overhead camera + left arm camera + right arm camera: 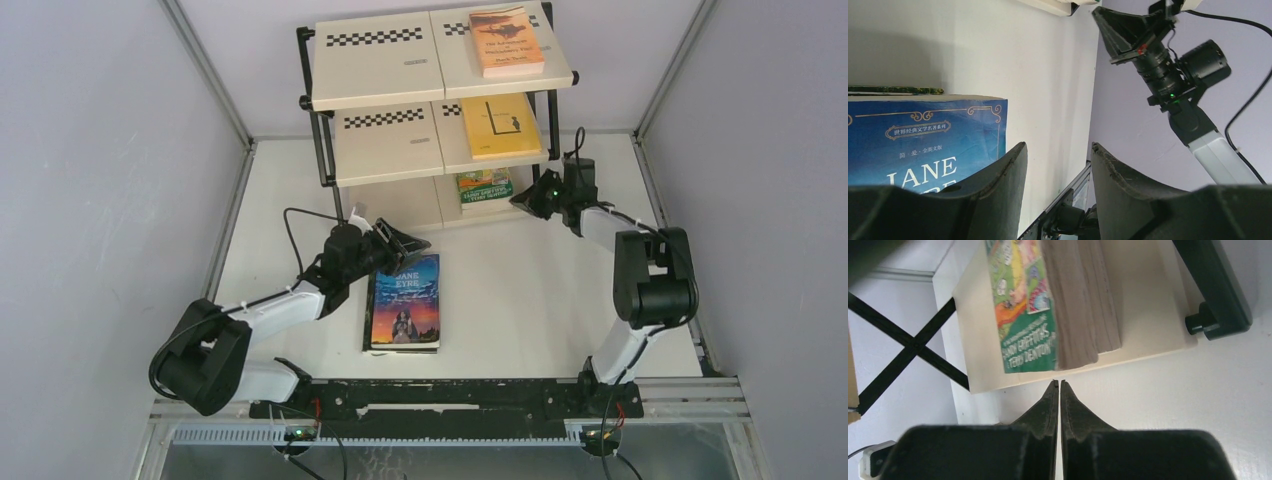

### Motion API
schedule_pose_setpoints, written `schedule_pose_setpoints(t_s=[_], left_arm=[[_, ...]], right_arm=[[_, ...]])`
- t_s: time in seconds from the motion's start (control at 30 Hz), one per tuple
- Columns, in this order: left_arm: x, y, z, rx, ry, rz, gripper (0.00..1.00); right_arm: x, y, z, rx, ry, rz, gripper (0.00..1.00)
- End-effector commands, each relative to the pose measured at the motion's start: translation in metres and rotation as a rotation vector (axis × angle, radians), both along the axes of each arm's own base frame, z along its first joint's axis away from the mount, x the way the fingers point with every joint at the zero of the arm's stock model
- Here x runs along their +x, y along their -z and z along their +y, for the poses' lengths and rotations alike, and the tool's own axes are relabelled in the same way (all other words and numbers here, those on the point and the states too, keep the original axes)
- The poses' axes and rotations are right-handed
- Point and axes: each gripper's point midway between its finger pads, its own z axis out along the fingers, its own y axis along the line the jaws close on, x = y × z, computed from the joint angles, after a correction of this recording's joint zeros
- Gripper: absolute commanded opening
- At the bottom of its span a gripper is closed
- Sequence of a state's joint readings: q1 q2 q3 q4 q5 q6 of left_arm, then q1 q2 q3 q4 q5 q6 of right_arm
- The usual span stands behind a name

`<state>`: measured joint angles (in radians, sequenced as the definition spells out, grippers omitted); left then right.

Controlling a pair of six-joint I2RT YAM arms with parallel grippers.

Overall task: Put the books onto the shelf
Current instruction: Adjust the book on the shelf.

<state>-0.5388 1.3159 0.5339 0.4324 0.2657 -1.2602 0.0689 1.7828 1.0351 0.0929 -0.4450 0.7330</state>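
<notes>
**Jane Eyre looks like the next one up**

Our right gripper [1058, 382] is pressed together on nothing, just off the green cartoon book [1023, 315] on the shelf's [380, 60] bottom board. Our left gripper [405, 243] hangs spread over the top edge of Jane Eyre [405, 300], which lies flat on the table [520, 300]. We reckon the next move is to drop, pinch that edge and lift.

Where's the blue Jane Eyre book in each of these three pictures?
Top external: Jane Eyre book, just below centre.
Left wrist: the book fills the lower left.
Right wrist: not in it.
Shared landmark: right gripper, seen in all three.
</notes>
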Motion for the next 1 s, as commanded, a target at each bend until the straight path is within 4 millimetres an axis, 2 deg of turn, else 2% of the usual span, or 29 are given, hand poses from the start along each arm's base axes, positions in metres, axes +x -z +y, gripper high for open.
schedule_pose_setpoints(t_s=[0.0, 0.13, 0.23, 0.33, 0.47, 0.73, 0.77, 0.97], left_arm=[[0.008, -0.022, -0.007, -0.041, -0.003, -0.059, 0.54], [0.005, -0.022, -0.002, -0.024, -0.010, -0.065, 0.54], [-0.003, -0.015, 0.009, 0.059, -0.017, -0.058, 0.55], [-0.014, -0.005, 0.024, 0.105, -0.048, -0.040, 0.58], [-0.032, 0.006, 0.044, 0.143, -0.095, -0.021, 0.61], [-0.065, 0.029, 0.090, 0.271, -0.197, 0.038, 0.65], [-0.069, 0.031, 0.096, 0.286, -0.212, 0.045, 0.65], [-0.091, 0.048, 0.118, 0.330, -0.248, 0.094, 0.66]], right_arm=[[0.004, -0.040, -0.010, -0.071, 0.028, -0.132, 0.09], [-0.006, -0.046, -0.003, -0.103, -0.001, -0.138, 0.14], [-0.020, -0.049, 0.015, -0.128, -0.061, -0.139, 0.28], [-0.046, -0.043, 0.034, -0.136, -0.134, -0.106, 0.40], [-0.086, -0.034, 0.060, -0.119, -0.228, -0.077, 0.51], [-0.163, -0.021, 0.113, -0.036, -0.372, -0.019, 0.57], [-0.166, -0.025, 0.120, -0.023, -0.382, -0.040, 0.57], [-0.197, -0.016, 0.147, -0.006, -0.442, -0.004, 0.59]])
